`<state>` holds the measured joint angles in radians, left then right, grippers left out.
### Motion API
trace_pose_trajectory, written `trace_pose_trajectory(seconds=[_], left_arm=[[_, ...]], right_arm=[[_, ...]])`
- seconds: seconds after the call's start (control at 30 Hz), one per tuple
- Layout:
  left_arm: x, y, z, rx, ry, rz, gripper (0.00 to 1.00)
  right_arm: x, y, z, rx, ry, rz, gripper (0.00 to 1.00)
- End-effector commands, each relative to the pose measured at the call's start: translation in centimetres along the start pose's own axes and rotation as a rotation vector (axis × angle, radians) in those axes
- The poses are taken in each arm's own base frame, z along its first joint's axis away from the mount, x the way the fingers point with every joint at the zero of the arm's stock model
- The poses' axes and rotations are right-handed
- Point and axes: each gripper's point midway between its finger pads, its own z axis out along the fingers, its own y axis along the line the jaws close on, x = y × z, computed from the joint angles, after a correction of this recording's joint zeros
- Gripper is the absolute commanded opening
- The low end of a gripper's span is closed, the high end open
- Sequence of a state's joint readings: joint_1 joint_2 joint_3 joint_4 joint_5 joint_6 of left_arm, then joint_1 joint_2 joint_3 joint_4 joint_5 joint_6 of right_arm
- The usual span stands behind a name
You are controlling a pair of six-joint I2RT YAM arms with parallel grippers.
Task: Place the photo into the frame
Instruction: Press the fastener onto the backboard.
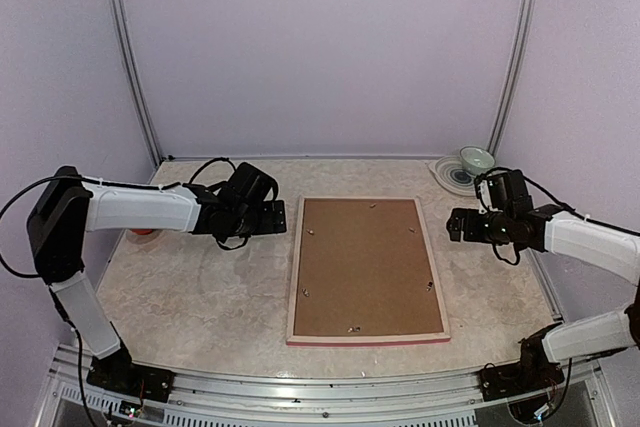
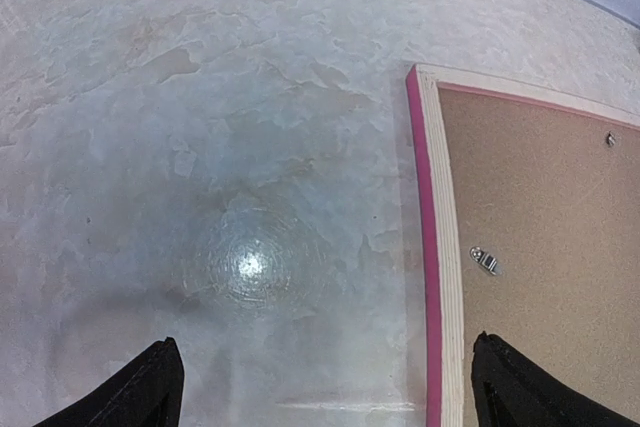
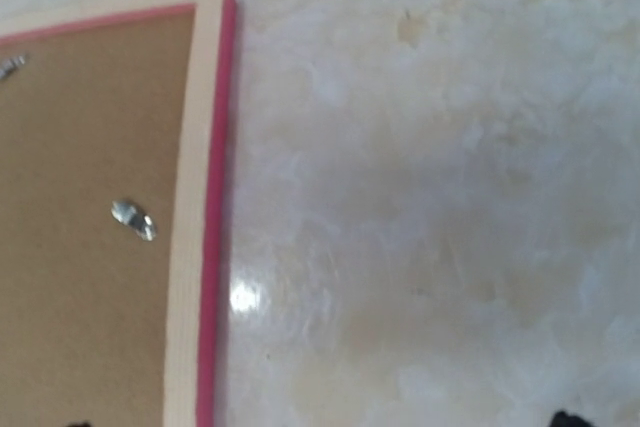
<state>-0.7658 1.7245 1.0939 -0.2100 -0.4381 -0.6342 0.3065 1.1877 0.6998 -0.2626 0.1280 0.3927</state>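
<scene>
Marbled beige tabletop (image 1: 200, 287) inside lilac walls (image 1: 320, 47); frame (image 1: 365, 339) face-down at its middle — left hand (image 1: 272, 217) and right hand (image 1: 458, 224) both spread wide.

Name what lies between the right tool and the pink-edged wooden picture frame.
Only bare marbled tabletop separates the right tool from the pink-edged wooden picture frame; the top external view shows it.

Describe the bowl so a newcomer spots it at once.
Start at the marble-look table and go to its far right corner. There a small pale green bowl sits on a ringed plate. It is a raised round dish, unlike the flat pink-edged frame lying mid-table.
</scene>
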Motion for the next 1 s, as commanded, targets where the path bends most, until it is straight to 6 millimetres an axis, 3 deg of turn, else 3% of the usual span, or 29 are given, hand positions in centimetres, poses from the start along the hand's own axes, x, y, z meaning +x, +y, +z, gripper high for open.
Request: trace_pose_trajectory(seconds=[0.0,0.17,0.37,0.47,0.7,0.97], left_arm=[[-1.5,-1.2,0.4,0.028,0.027,0.023,0.99],[-0.2,-2.2,1.3,0.074,0.063,-0.008,0.99],[-0.1,-3.0,2.4,0.064,0.094,-0.039,0.99],[0.8,-2.5,2.6,0.030,0.104,-0.019,0.99],[4.2,-3.0,-0.7,0.104,0.122,0.003,0.99],[10.1,-5.3,-4.0,0.211,0.206,0.071,0.99]], right_arm=[[0.6,0.2,1.2,-0.009,0.027,0.023,0.99],[1.3,1.3,2.8,-0.041,0.061,-0.003,0.99],[3.3,4.4,3.9,-0.168,0.104,0.002,0.99],[4.2,5.8,4.1,-0.193,0.128,-0.033,0.99],[6.0,7.5,2.8,-0.235,0.190,-0.093,0.99],[7.1,6.9,1.2,-0.242,0.216,-0.120,0.99]])
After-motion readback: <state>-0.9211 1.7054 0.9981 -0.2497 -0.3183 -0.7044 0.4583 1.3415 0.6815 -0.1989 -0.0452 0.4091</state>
